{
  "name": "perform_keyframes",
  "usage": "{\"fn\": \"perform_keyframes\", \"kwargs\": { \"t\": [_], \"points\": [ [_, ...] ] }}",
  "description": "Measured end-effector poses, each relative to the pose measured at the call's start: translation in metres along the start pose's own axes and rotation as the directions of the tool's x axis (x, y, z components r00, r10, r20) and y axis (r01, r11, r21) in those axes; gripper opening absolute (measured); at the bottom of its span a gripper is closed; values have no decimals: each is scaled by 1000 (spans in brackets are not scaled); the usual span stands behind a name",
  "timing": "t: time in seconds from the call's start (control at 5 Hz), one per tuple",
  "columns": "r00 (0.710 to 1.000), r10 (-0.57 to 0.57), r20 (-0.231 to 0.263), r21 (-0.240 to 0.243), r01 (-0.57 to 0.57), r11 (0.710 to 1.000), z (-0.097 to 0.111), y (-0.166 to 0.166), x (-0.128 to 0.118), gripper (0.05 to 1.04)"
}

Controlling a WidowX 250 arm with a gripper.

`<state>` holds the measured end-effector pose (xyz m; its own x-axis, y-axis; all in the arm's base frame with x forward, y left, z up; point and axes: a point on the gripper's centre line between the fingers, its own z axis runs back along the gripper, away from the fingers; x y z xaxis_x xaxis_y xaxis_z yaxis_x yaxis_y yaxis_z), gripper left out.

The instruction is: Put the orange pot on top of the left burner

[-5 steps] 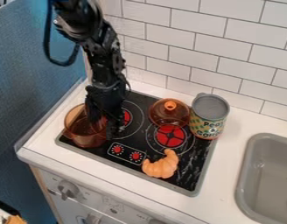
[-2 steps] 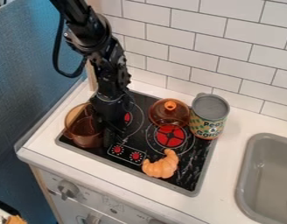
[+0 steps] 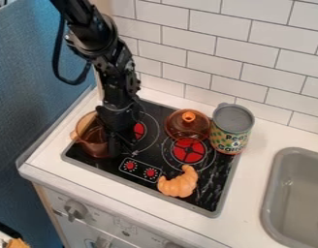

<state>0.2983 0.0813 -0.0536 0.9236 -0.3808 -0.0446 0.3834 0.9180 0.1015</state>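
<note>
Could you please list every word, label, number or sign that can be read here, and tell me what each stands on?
"Peas &", then a word starting "Car", its end unclear: on the can.
Marks around the red dials on the stovetop: too small to read.
Marks on the front panel: too small to read.

Part of the orange pot hidden, seemingly behind the claw.
</note>
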Motion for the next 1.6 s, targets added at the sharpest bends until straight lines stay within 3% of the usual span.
{"fn": "perform_keyframes", "kwargs": {
  "t": [0.2, 0.4, 0.6, 0.8, 1.2, 1.6],
  "points": [
    [999, -41, 0, 53, 41, 998, 10, 2, 3, 89],
    [996, -86, 34, 98, 83, 992, 30, 7, 5, 89],
    [981, -191, 38, 121, 185, 975, 41, 9, 9, 89],
    [951, -306, 35, 166, 296, 941, 53, 20, 24, 89],
    [868, -497, 13, 165, 488, 857, 46, 36, 56, 89],
    [847, -531, 0, 112, 528, 842, 20, 46, 68, 89]
  ]
}}
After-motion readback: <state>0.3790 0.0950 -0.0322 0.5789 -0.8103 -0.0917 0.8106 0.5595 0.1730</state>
